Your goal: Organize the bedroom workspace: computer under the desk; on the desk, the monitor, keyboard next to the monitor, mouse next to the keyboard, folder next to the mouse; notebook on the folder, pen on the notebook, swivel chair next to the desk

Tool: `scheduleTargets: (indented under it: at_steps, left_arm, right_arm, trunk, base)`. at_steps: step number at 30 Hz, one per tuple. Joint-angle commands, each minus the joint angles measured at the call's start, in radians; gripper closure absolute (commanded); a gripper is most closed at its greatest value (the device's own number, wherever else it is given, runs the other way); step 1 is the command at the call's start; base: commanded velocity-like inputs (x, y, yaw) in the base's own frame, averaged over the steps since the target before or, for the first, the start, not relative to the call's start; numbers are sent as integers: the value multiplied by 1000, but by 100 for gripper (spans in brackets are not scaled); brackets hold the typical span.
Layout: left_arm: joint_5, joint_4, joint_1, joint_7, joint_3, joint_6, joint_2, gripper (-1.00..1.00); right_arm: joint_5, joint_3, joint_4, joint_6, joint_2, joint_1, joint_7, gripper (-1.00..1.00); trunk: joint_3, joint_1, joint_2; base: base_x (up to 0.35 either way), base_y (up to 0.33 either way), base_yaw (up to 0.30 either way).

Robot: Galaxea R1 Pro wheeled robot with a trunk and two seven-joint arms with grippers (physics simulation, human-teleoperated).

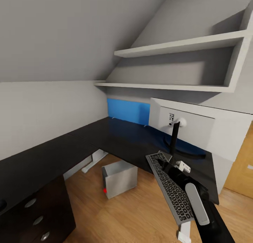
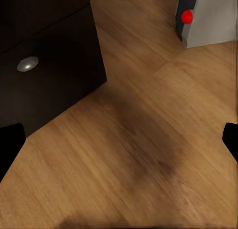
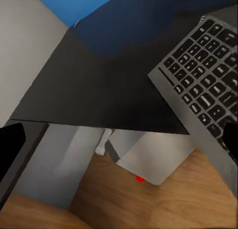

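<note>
One keyboard (image 1: 172,188) sits under the right gripper (image 1: 168,163), slanting out past the front edge of the desk (image 1: 116,139), just before the monitor (image 1: 182,125). The right wrist view adds the computer (image 3: 148,159) on the floor beneath. Left gripper (image 2: 119,139) hangs spread wide, holding nothing, near a desk drawer's knob (image 2: 28,63).
</note>
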Motion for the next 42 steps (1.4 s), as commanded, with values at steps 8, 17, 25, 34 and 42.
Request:
scheduleTargets:
  at_steps: [8,17,25,34,42]
  left_arm:
    - [3,0,0,7,-9,-1,0,-100]
    - [3,0,0,7,-9,-1,0,-100]
    - [3,0,0,8,-9,0,0,-100]
    - [4,0,0,17,-8,-54,-11,-100]
    - [6,0,0,21,-2,-50,-11,-100]
  right_arm:
    - [-57,-22,-1,9,2,-1,-9,-100]
    - [-78,-46,-1,13,2,-1,-11,-100]
    - [-81,-56,3,14,2,0,-10,-100]
    - [-85,-129,70,14,2,0,-6,-100]
    - [-139,-185,163,7,0,0,-5,-100]
  trunk:
    - [-1,0,-1]
    - [-1,0,-1]
    - [-3,0,-1]
    - [-6,4,-8]
    - [-31,34,-64]
  base:
    - [-232,180,-263]
    - [-267,94,-268]
    - [-328,3,-71]
    - [-104,0,-2]
    - [0,0,0]
